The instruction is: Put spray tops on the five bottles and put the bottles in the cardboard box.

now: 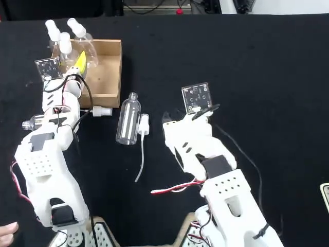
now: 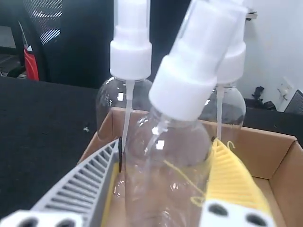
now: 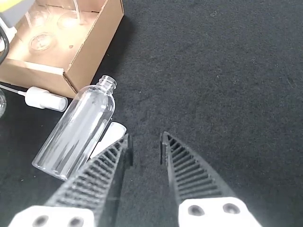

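Observation:
A cardboard box (image 1: 105, 72) sits at the back left of the black table. My left gripper (image 1: 76, 64) hangs over it, part open around a clear bottle (image 2: 165, 156) fitted with a white spray top (image 2: 194, 71). Two more topped bottles (image 2: 130, 47) (image 2: 232, 61) stand in the box behind it. An uncapped clear bottle (image 1: 128, 118) lies on the table beside the box, with a loose spray top (image 1: 143, 126) touching its side. My right gripper (image 3: 146, 137) is open just beside that top, holding nothing. A second loose spray top (image 1: 102, 110) lies against the box's front wall.
Another clear bottle (image 1: 31, 123) lies partly hidden behind the left arm. The loose top's thin tube (image 1: 140, 164) trails toward the table's front. Red and white wires (image 1: 172, 189) lie by the right arm's base. A pale object (image 1: 325, 194) sits at the right edge.

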Tool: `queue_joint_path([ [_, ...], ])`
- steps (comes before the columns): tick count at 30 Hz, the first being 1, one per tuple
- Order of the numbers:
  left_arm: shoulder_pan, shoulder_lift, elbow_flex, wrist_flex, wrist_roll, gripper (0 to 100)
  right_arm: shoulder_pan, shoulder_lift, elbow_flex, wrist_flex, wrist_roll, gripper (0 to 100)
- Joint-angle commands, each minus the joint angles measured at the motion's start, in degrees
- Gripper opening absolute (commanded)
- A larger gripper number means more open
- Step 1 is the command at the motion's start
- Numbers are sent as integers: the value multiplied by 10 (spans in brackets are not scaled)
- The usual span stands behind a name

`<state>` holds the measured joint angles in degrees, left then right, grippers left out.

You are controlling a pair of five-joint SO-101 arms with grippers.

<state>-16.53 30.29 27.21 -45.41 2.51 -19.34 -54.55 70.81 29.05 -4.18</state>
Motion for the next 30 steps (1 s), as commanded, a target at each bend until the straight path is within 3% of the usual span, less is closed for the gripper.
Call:
queue_joint_path([
  [1,-5,-51,-21,4,-3,285,10,-11,-3,-14,4,99],
  [9,0,-141,46,15,-3,285,10,-11,-3,-14,4,99],
  [13,-1,-145,44,61,-2,285,10,-11,-3,-14,4,99],
  [30,0,-150,66,56,-4,288,10,-11,-3,-13,4,99],
])
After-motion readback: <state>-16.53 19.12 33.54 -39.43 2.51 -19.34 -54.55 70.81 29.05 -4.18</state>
